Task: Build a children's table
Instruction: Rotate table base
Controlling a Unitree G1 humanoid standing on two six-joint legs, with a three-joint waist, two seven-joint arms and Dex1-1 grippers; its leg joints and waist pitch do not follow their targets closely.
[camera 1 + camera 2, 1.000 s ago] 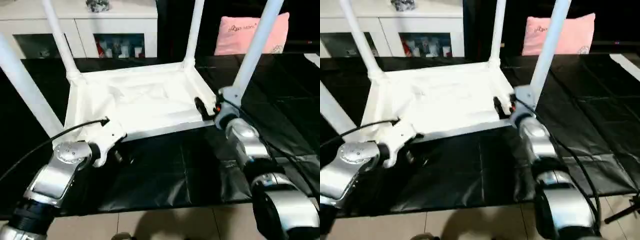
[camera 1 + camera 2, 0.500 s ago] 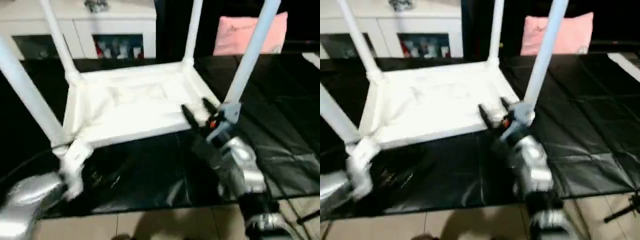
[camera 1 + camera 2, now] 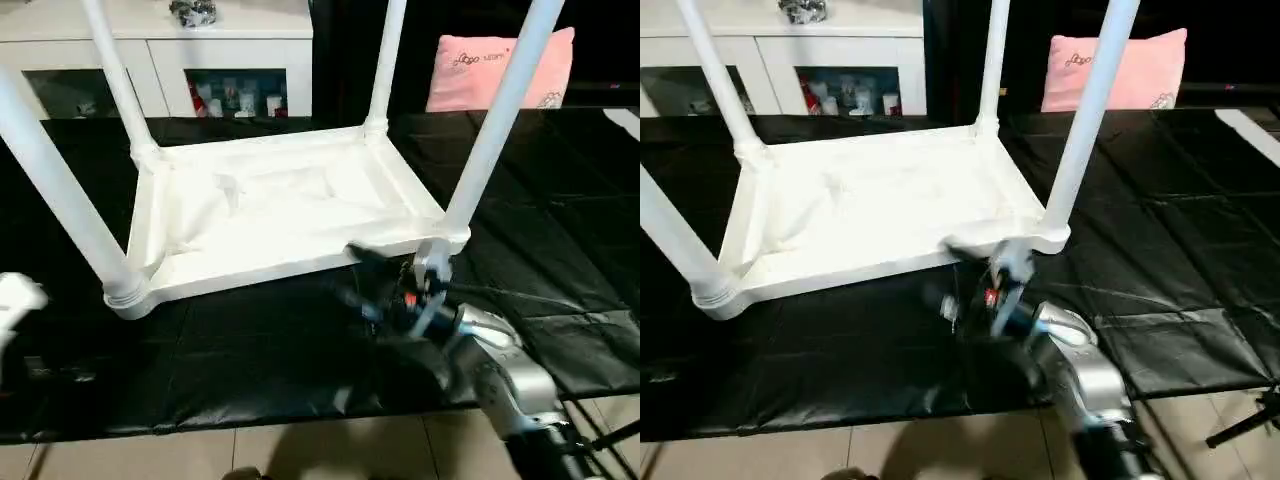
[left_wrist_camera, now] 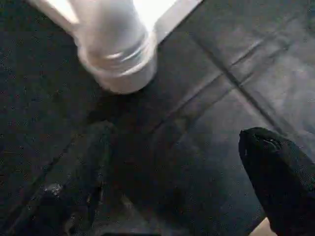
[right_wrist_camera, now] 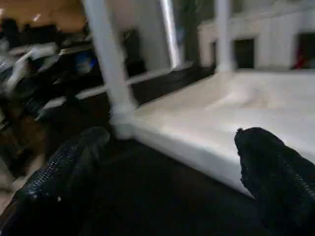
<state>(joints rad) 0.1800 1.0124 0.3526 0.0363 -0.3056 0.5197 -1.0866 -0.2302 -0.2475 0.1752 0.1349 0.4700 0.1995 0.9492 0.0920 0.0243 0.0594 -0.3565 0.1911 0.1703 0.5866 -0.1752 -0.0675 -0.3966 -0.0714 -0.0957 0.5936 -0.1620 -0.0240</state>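
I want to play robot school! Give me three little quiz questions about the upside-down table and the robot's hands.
1. True or false: all four legs stand in the tabletop.
2. The right gripper is: A) open, holding nothing B) shut on a leg C) shut on the pillow.
3. Fill in: the pink ____ lies behind the table.

Key
1. True: a leg rises from each corner.
2. A: its fingers are spread apart with the table's edge beyond them.
3. pillow.
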